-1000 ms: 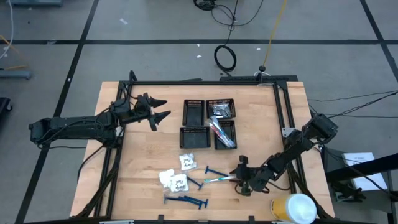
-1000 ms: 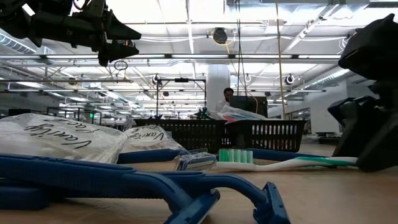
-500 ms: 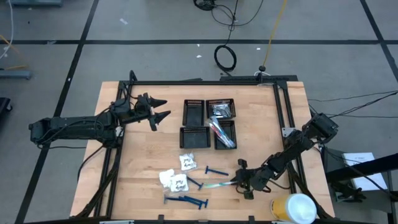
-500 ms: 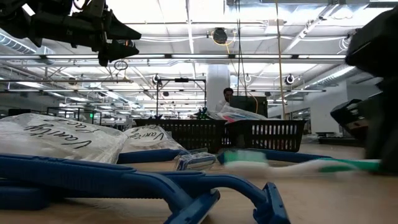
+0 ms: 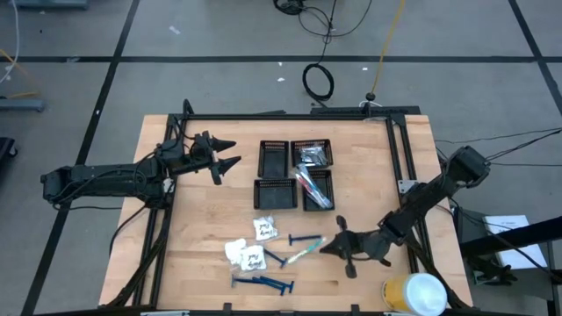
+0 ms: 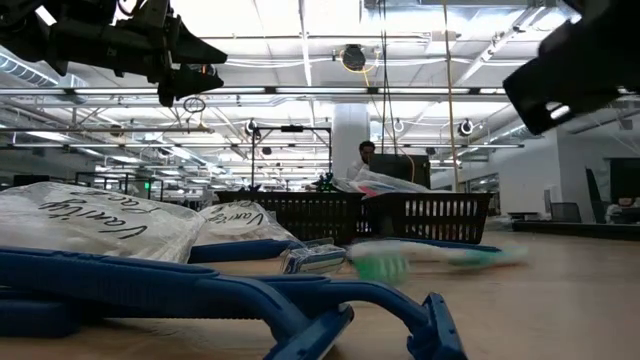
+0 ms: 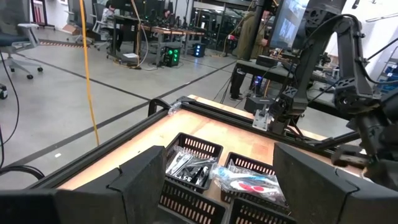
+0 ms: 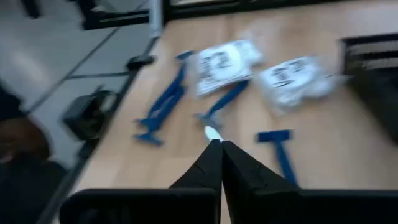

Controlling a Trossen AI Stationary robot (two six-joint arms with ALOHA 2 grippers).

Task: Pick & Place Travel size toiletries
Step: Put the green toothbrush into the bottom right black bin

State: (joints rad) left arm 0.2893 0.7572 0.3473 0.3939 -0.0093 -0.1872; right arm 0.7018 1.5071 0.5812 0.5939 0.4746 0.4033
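Note:
A teal-and-white toothbrush (image 5: pixel 309 248) lies slanted on the wood near the table's right front and shows blurred at table level in the low view (image 6: pixel 400 262). My right gripper (image 5: pixel 327 247) is shut above the toothbrush's handle end and stands high in the low view (image 6: pixel 560 70). Blue razors (image 5: pixel 303 239) (image 5: pixel 263 282) and white packets (image 5: pixel 263 228) lie to the toothbrush's left. My left gripper (image 5: pixel 226 156) hangs open above the far left, holding nothing. My right gripper has its shut fingers (image 8: pixel 217 158) slanting down toward the table's left, along the toothbrush. A small white tip (image 8: pixel 212 132) shows just past the fingertips. The fingers are too high to touch the toothbrush.
Four black mesh trays (image 5: pixel 274 156) stand at the table's middle back; the far right one (image 5: pixel 312 154) holds silvery pieces and the near right one (image 5: pixel 318 189) holds toothbrushes. A yellow-and-white cylinder (image 5: pixel 413 294) lies at the near right corner. Black frame rails (image 5: pixel 395 158) run along the table's sides.
My right gripper has shut and risen from the table, shifting a little toward the left. The toothbrush has turned on the wood: its handle end has swung toward the far edge and its head has slid slightly right.

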